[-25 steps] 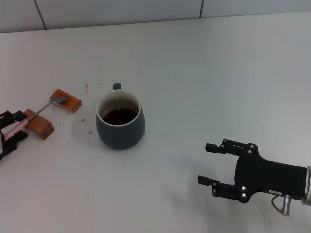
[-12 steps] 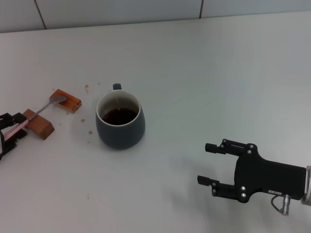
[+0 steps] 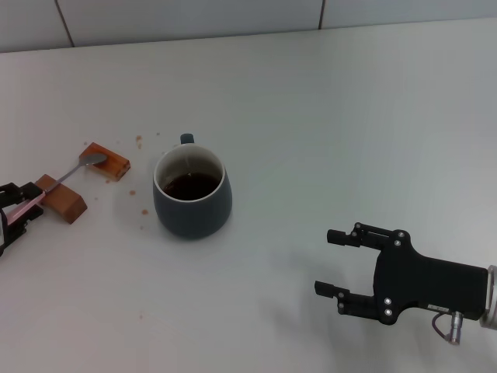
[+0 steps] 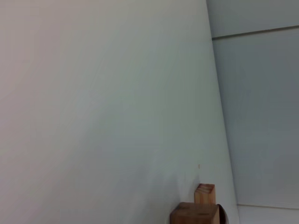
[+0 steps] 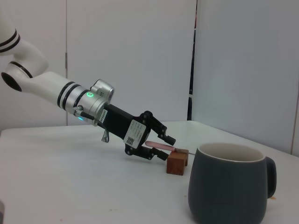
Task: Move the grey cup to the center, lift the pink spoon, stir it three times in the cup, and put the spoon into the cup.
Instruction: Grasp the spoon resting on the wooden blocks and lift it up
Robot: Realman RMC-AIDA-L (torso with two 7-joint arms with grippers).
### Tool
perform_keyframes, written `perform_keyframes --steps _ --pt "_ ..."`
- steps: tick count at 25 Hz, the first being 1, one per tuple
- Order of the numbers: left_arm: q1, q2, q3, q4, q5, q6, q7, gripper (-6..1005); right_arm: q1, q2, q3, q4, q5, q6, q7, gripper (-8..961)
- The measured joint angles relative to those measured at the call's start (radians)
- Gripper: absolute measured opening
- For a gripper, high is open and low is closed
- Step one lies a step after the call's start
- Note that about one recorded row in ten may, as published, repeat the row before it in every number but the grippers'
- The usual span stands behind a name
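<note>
The grey cup [image 3: 192,192] stands left of the middle of the table with dark liquid inside and its handle to the far side; it also shows in the right wrist view [image 5: 231,184]. The pink spoon [image 3: 68,175] lies across two brown blocks, its metal bowl on the far block [image 3: 109,161] and its pink handle [image 5: 161,145] over the near block [image 3: 65,202]. My left gripper [image 3: 17,207] is at the left edge, closing, with one finger on each side of the handle's end. My right gripper [image 3: 329,262] is open and empty, low over the table at the front right.
Small brown spots [image 3: 138,141] dot the table around the cup and blocks. The two blocks also show in the left wrist view [image 4: 195,213]. A tiled wall [image 3: 194,15] runs along the table's far edge.
My left gripper has partly closed its fingers around the pink handle. The spoon, the cup and my right gripper have not moved.
</note>
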Motion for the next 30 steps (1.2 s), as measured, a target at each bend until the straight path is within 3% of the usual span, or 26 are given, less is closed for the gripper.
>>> perform_keyframes --steps 21,30 --pt "0.007 -0.007 -0.007 -0.002 -0.008 0.017 0.004 249 0.007 0.0 0.0 0.0 0.0 0.009 0.0 726" --pt "0.011 -0.004 -0.069 -0.027 -0.024 0.085 0.064 193 0.013 0.001 0.0 0.0 0.0 0.015 0.0 726"
